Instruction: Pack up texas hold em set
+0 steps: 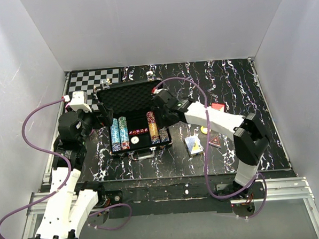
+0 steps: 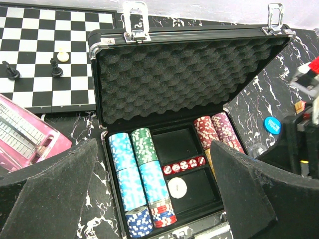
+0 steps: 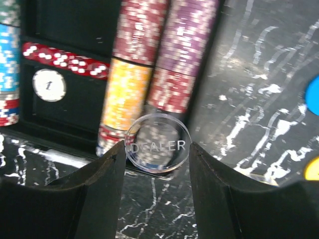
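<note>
The black briefcase (image 1: 127,94) lies open in the middle of the table, with foam in its lid (image 2: 174,74) and multicoloured chip rows (image 2: 130,169) in its tray. Red dice (image 2: 184,166) and a white round button (image 2: 177,187) lie in the tray's middle. My right gripper (image 3: 157,149) is shut on a clear round "DEALER" button (image 3: 157,143), held roughly flat over the case's front right corner; in the top view the right gripper (image 1: 163,113) is at the case's right side. My left gripper (image 2: 153,147) is open and empty, level with the case's left side (image 1: 101,116).
A chessboard (image 2: 45,55) with a few pieces lies at the far left, and a pink object (image 2: 25,134) lies near it. To the right of the case lie a card deck (image 1: 193,144), a red deck (image 1: 217,107), a red triangle piece (image 1: 214,142), a yellow button (image 1: 204,130) and a blue button (image 2: 272,123).
</note>
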Tool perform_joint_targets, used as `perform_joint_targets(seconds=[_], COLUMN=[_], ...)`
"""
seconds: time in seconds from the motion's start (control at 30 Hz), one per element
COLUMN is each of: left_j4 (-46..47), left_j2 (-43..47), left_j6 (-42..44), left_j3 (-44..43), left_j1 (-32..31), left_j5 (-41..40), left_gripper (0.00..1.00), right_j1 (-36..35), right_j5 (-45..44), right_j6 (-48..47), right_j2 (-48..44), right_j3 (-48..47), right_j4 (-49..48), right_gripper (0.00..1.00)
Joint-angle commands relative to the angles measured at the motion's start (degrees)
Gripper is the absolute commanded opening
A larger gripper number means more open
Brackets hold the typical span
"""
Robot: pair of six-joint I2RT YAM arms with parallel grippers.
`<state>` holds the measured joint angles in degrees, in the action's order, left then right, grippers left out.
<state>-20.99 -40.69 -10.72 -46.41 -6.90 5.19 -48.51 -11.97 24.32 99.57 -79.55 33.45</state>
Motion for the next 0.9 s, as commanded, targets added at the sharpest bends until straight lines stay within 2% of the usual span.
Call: perform_joint_targets(seconds=[0.0,0.27,0.87], left_j4=[-0.63,-0.72,-0.80], left_j2=[0.17,0.26,0.34], left_j6=[-0.35,-0.44,-0.44], left_j3=[0.01,0.01,0.01], left_j1=[-0.22,-0.22,-0.22], left_j5=[0.00,-0.88,-0.88], left_gripper=[0.98,0.98,0.98], right_j1=[-4.30,-9.49,-12.84], right_j5=[0.80,2.47,1.51], right_j6=[0.82,0.29,0.21], right_j2=[4.66,12.31,20.83], right_j3=[-6.40,-13.87,-20.20], right_j4=[1.35,2.32,3.64], right_gripper=[0.47,0.46,0.46])
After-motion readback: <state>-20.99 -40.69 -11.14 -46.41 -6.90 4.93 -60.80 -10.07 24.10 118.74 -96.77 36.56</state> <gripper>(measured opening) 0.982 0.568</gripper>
